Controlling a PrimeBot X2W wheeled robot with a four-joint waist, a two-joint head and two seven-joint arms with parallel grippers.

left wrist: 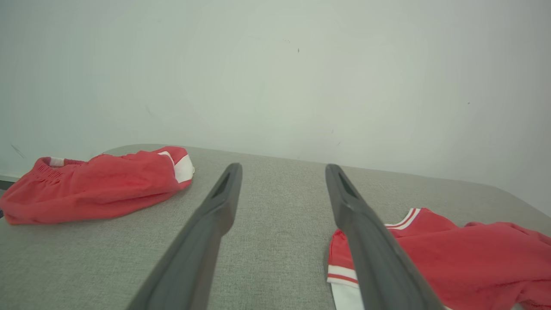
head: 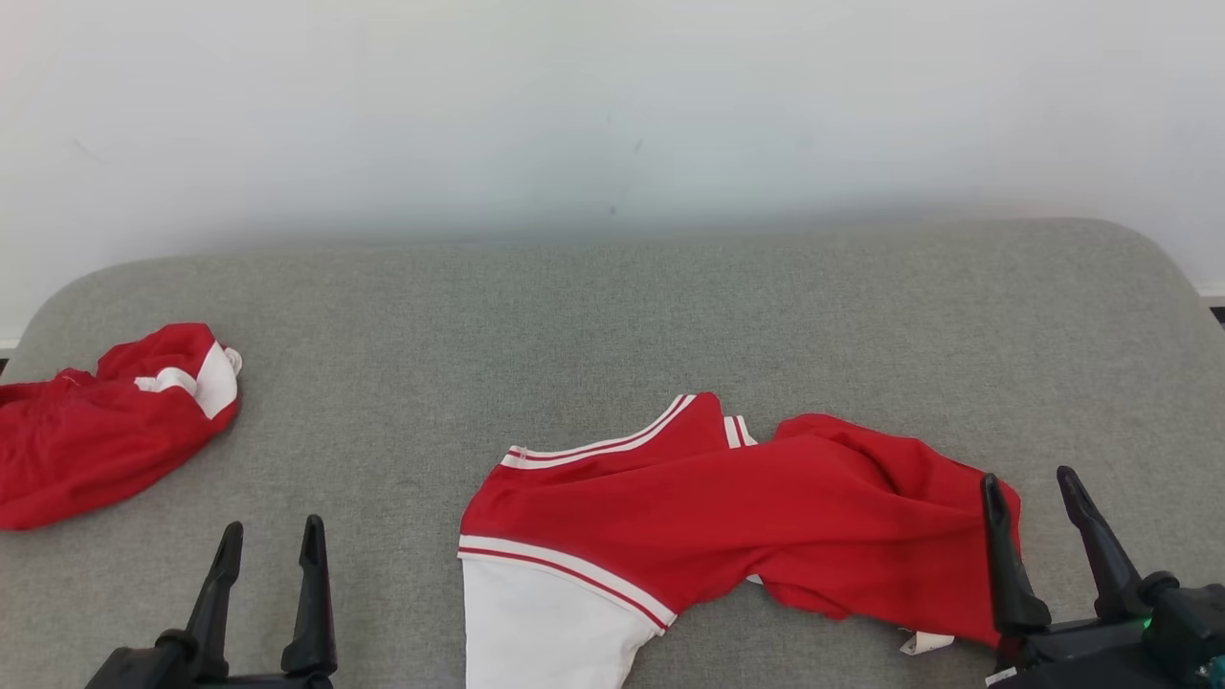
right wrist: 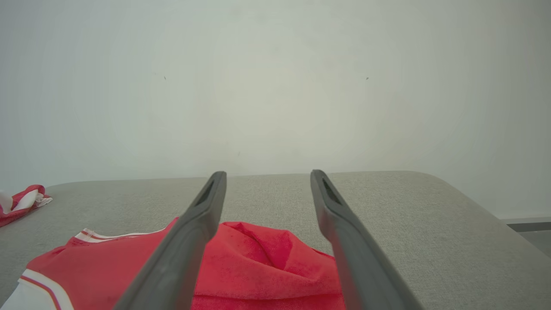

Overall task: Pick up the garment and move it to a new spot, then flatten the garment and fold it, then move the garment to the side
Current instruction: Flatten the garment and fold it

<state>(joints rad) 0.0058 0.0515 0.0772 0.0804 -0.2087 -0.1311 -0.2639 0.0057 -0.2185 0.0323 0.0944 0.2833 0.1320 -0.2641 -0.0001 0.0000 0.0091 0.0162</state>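
Right gripper (head: 1029, 476), fingers spread wide and holding nothing, at the right-hand end of the red and white garment (head: 727, 507); the crumpled red cloth extends from between its fingers away to its left. Left gripper (head: 273, 523), likewise spread and empty, with the garment lying to its right on the grey padded surface (head: 574, 316) and a second red garment (head: 105, 431) to its left.

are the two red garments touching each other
Apart. The head view shows bare grey cushion between the shorts at the left and the shirt in the middle.
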